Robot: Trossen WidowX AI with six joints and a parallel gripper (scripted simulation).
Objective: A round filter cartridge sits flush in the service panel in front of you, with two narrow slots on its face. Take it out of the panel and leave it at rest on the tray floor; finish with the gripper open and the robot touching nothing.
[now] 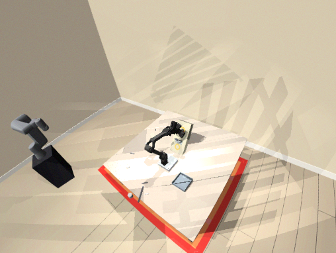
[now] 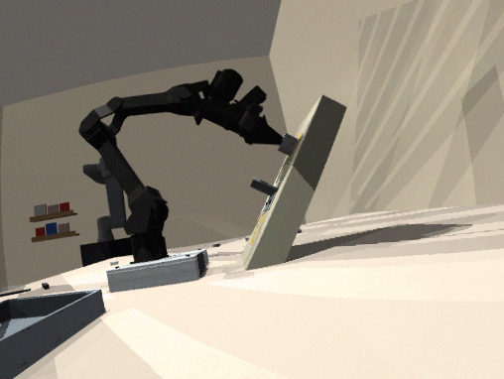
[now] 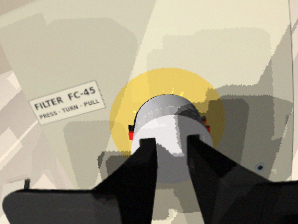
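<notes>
The grey-white round cartridge [image 2: 288, 144] [image 3: 165, 107] stands out from the tilted service panel [image 2: 319, 139] [image 3: 220, 55] [image 1: 188, 126], in front of its yellow ring [image 3: 120, 115]. Small red and black parts show at both sides of it in the wrist view. Whether its back end is still inside the opening is hidden. My gripper [image 3: 171, 143] [image 2: 282, 142] is shut on the cartridge, with the fingertips in its two face slots. The grey tray [image 1: 182, 186] [image 2: 60, 317] lies on the table beyond the arm's base, away from the panel; nothing shows in it.
A dark handle [image 2: 263, 186] sticks out of the panel below the cartridge, above a second yellow ring [image 1: 177, 146]. A dark rod [image 1: 141, 194] and small items lie on the table. A grey arm on a black pedestal [image 1: 54, 169] stands off the table at left.
</notes>
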